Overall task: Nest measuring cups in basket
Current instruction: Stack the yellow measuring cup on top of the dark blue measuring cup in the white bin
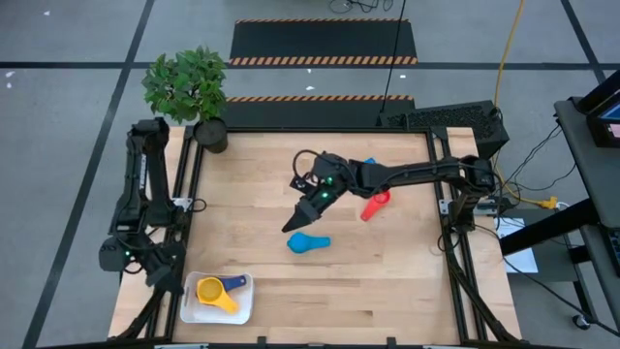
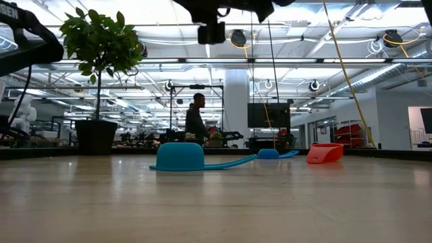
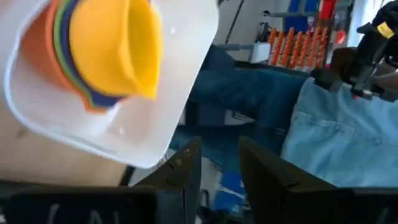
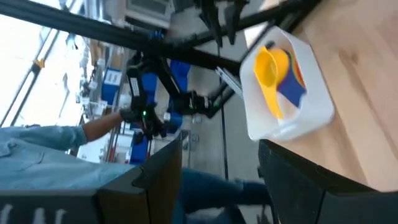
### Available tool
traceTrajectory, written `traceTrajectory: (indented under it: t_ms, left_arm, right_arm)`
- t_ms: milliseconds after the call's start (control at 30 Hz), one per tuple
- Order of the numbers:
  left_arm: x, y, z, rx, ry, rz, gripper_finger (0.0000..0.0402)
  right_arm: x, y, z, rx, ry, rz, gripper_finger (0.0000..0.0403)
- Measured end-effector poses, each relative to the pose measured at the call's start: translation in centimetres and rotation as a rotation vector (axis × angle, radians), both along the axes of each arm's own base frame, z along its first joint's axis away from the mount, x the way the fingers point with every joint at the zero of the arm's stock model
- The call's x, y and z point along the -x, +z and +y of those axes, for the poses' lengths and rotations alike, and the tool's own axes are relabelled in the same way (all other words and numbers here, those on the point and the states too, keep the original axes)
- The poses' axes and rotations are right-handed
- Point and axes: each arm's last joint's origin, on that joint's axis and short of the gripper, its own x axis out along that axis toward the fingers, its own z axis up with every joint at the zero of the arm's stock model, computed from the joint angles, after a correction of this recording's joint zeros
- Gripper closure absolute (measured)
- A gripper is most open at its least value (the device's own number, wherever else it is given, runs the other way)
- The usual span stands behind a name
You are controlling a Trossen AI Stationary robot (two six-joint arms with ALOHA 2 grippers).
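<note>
The white basket [image 1: 242, 312] sits near the table's near-left corner and holds a nested stack of measuring cups with the yellow cup [image 1: 211, 290] innermost; orange, green and dark blue rims [image 3: 93, 99] show around it. A light blue cup [image 1: 308, 242] lies mouth down mid-table. The red cup [image 1: 375, 206] sits mouth up farther right, and a smaller blue cup [image 2: 268, 154] sits beyond it. My right gripper [image 1: 294, 223] hangs open in the air just to the far side of the light blue cup. My left gripper [image 3: 217, 174] waits open at the table's left edge, beside the basket.
A potted plant [image 1: 189, 92] stands at the far-left corner. Bare wood lies between the basket and the light blue cup. A person [image 2: 196, 121] stands in the room beyond the far edge, and a light blue sleeve [image 3: 348, 137] shows close to the left side.
</note>
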Motion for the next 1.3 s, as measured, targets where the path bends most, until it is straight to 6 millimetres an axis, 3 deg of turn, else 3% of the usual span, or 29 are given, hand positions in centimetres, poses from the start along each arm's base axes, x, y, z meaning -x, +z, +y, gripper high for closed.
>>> traceTrajectory:
  t_ms: [233,567,833,1100,1300]
  left_arm:
    - [-1.4,1.3,0.2,-0.205,-0.071,-0.100,0.0330]
    - [-4.3,-0.1,-0.1,-0.451,-0.239,-0.147,0.0397]
    - [-6.3,-0.7,0.4,-0.569,-0.175,-0.161,0.0387]
    - [-5.4,-1.9,1.1,-0.628,-0.317,0.007,0.0391]
    - [-5.2,-1.8,0.8,-0.595,-0.326,0.003,0.0387]
  right_arm:
    - [-0.4,0.5,2.3,0.010,-0.111,-0.035,0.0195]
    - [-0.2,0.5,6.5,0.011,-0.215,-0.022,0.0195]
    - [0.2,0.6,9.3,0.012,-0.293,-0.022,0.0195]
    - [0.3,0.6,10.1,-0.001,-0.304,-0.018,0.0195]
    - [0.3,0.7,10.1,-0.004,-0.305,-0.027,0.0195]
